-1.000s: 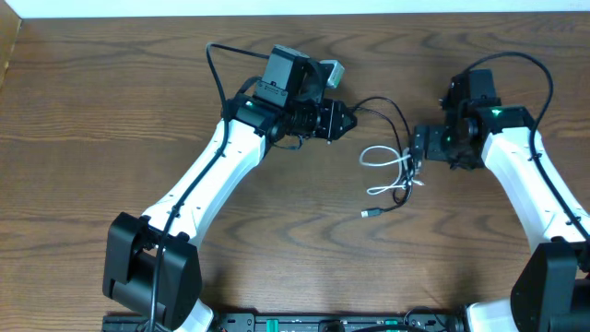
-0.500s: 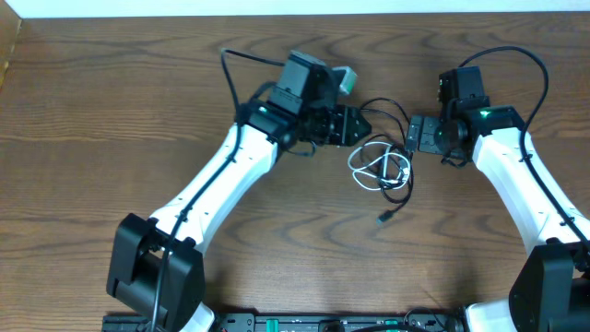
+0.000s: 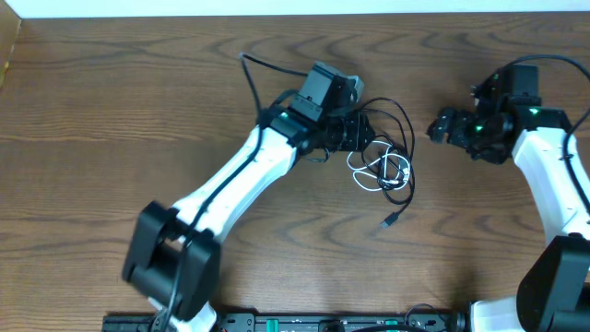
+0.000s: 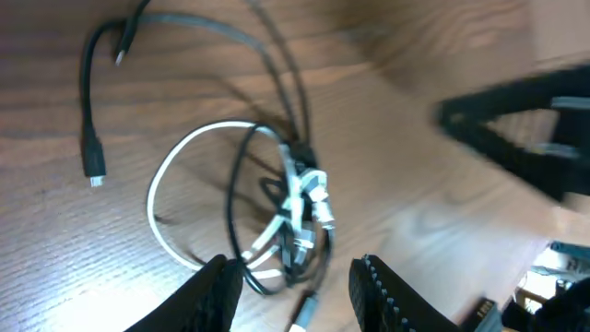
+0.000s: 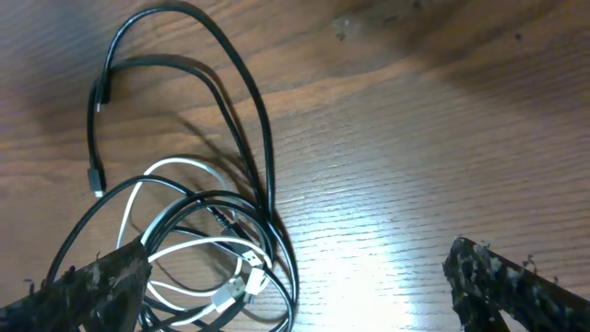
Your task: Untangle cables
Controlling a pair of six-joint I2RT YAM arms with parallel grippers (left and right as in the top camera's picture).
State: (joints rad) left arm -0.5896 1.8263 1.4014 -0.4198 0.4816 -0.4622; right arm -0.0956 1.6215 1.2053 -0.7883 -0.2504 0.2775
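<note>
You've got 3 cables, 2 black (image 3: pixel 409 180), 1 white (image 3: pixel 369 171), tangled mid-table (image 3: pixel 138 111). Left gripper (image 3: pixel 365 135) part open over tangle, gripping nothing. Right gripper (image 3: pixel 440 124) wide open, empty, nearby.

The brown wood-grain desk (image 3: pixel 111 111) carried a white cable (image 4: pixel 154 203) and two black cables (image 4: pixel 87 101), tangled together in loose loops, one black plug end trailing free

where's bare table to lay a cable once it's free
Bare wood: the wide table stretch left of the left arm; the patch between the black plug and the near edge. Crowded: the cables tangled at the left pincer, right pincer nearby.
</note>
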